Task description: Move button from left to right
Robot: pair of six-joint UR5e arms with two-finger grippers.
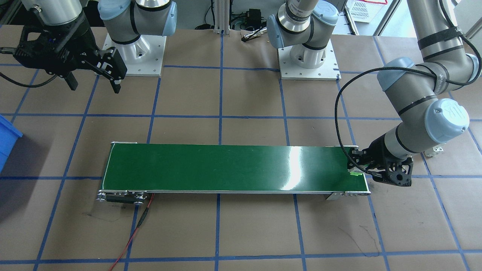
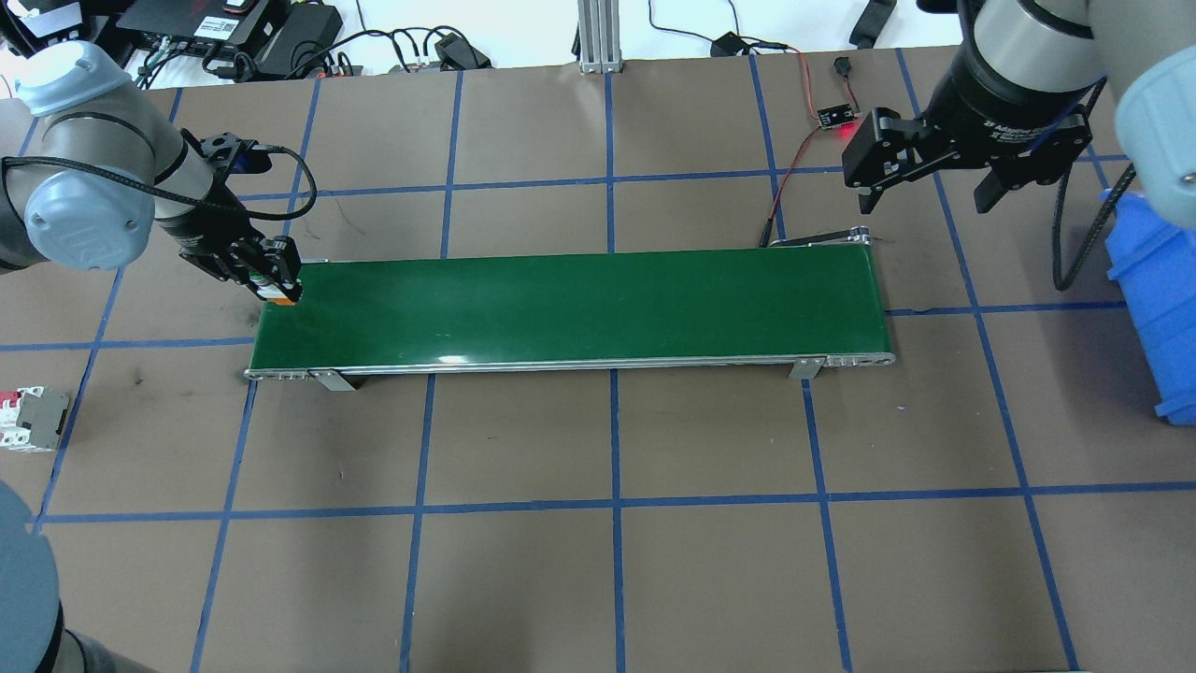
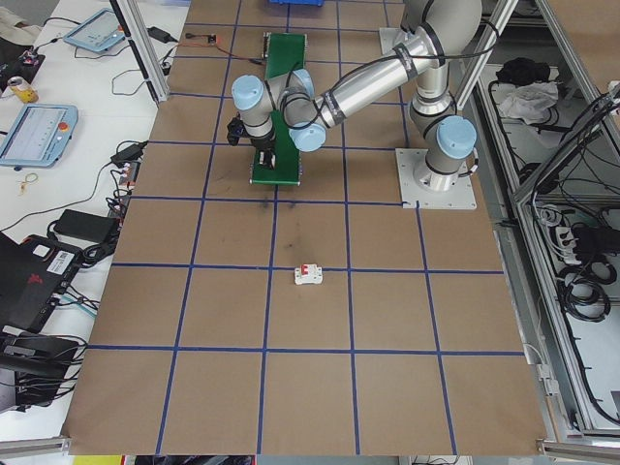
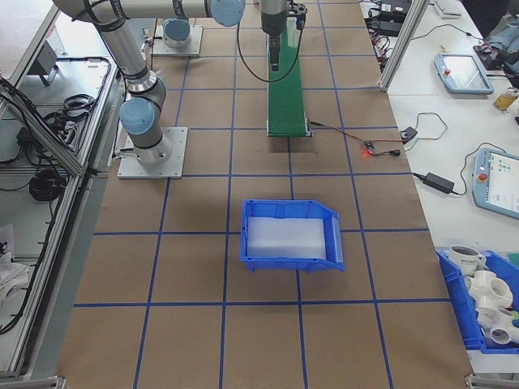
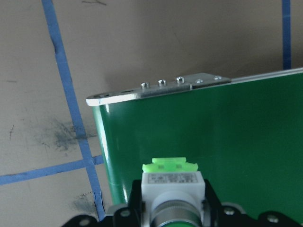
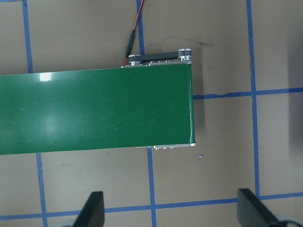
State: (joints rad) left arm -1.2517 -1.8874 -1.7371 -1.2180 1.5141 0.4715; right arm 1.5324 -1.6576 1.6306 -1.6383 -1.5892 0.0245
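Your left gripper [image 1: 357, 169] has the button [image 5: 173, 182] clamped at the left end of the green conveyor belt [image 2: 570, 308].
Your left wrist view shows its white body and light-green tab squeezed between the fingers; overhead it's a speck. Your right gripper [image 2: 925, 192] hovers past the belt's far end, fingers [image 6: 92, 210] spread wide, beside the blue bin [image 4: 290, 237].

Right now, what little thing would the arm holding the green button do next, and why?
Probably carry it further in over the belt and lower it: the left gripper holds the button at the conveyor belt's left end, while the right gripper waits open beyond the far end.
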